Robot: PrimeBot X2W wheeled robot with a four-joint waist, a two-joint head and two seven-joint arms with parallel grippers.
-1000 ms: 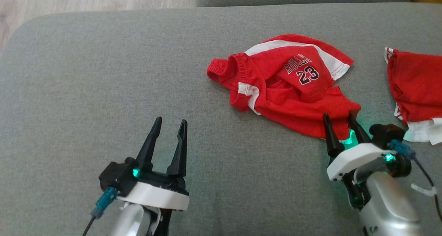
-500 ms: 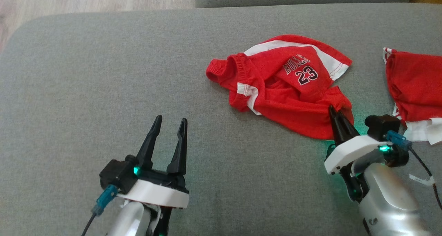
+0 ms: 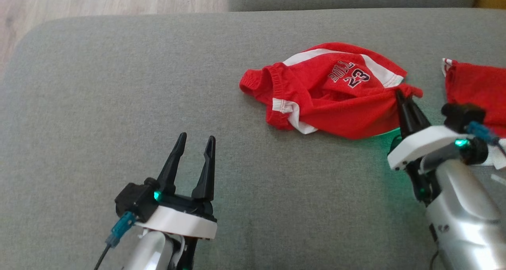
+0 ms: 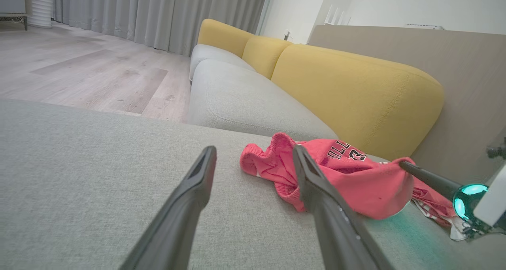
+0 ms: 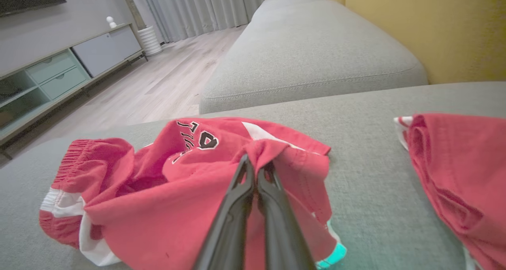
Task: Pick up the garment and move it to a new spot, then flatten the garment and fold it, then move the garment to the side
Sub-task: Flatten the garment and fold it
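Right wrist view: the right claw (image 5: 257, 164) was pinched shut on a small peak of cloth at one edge of the red garment (image 5: 158, 183), its two fingers pressed together with fabric bunched over their tips. The grip looked thin: a single fold near the hem, not a handful. The pinched corner stood raised above the grey cushion (image 3: 118, 84). The rest of the garment lay crumpled on it, with the waistband end (image 5: 91, 155) toward the robot's left and the printed number (image 5: 207, 140) uppermost. The left claw (image 3: 195, 137) hung wide and empty, low over the near left part of the cushion, well apart from the garment. A second red garment (image 3: 474, 88) lay near the right claw on its right, apart from the held one.

Step in hand, as judged: give the pinched corner a short tug, then let go.

Notes for doing it well:
- Raise slowly, so the thin pinch does not slip.
- Leave the waistband end on the cushion and keep the tug short, or it would likely drag and bunch.
- Keep away from the second garment.
- Lower so the pinched corner lands and the cloth pays out flat.
- The left claw could then take the waistband for flattening.
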